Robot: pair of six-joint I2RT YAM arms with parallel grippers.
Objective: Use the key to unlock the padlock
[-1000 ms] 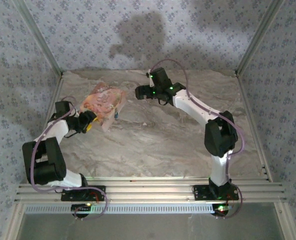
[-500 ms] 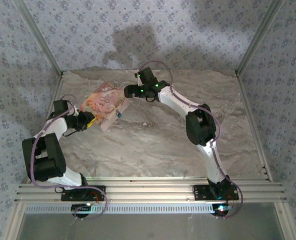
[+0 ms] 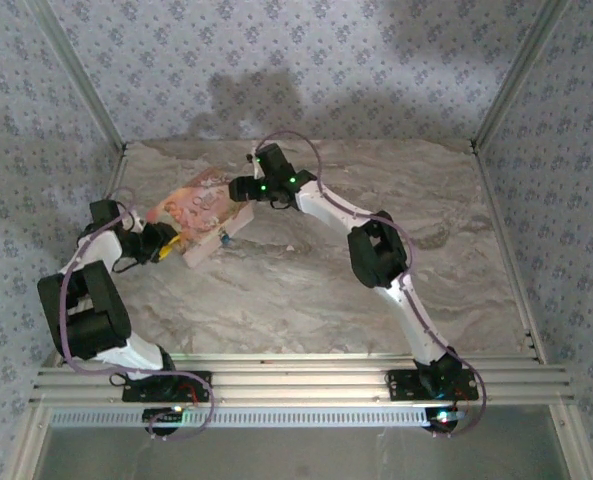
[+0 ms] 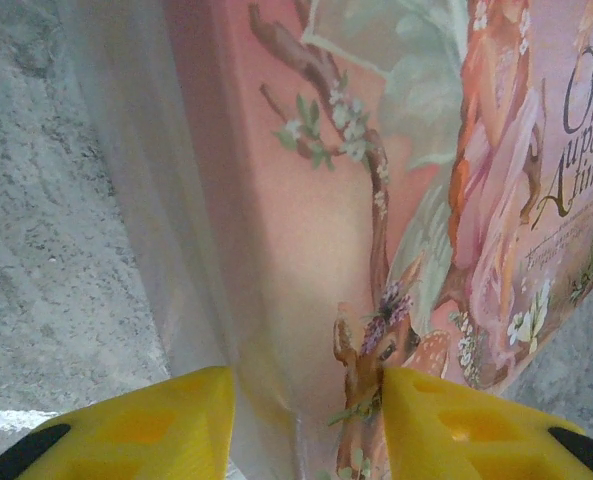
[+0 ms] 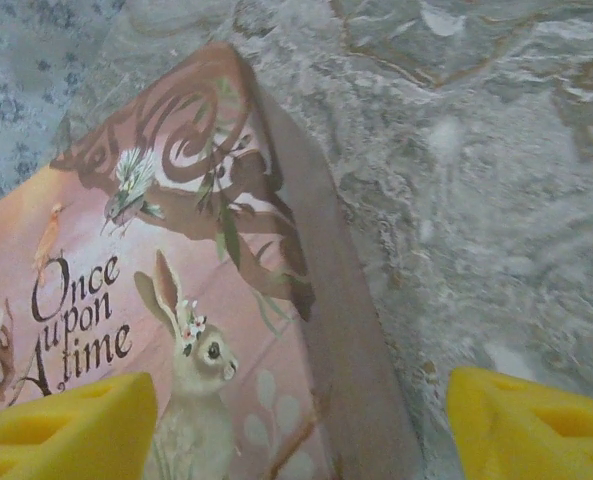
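Note:
A pink storybook-style diary (image 3: 201, 205) wrapped in clear plastic lies tilted at the back left of the table. Its cover reads "Once upon a time" (image 5: 76, 320). My left gripper (image 3: 168, 245) is shut on the diary's near-left edge, and the yellow fingers (image 4: 156, 420) press the plastic-wrapped cover (image 4: 426, 200) from both sides. My right gripper (image 3: 238, 188) hovers open over the diary's far right corner (image 5: 276, 200), with both fingers (image 5: 66, 425) well apart. A small white-and-blue item (image 3: 223, 237) hangs at the diary's near edge; I cannot tell if it is the padlock or the key.
The marble-patterned tabletop (image 3: 376, 290) stretches free to the right and front of the diary. Patterned walls and metal frame posts (image 3: 106, 120) close in the left side, close to the left arm.
The right arm swung left across the table and now sits over the diary's right corner. The left gripper drew the diary slightly left and toward the front.

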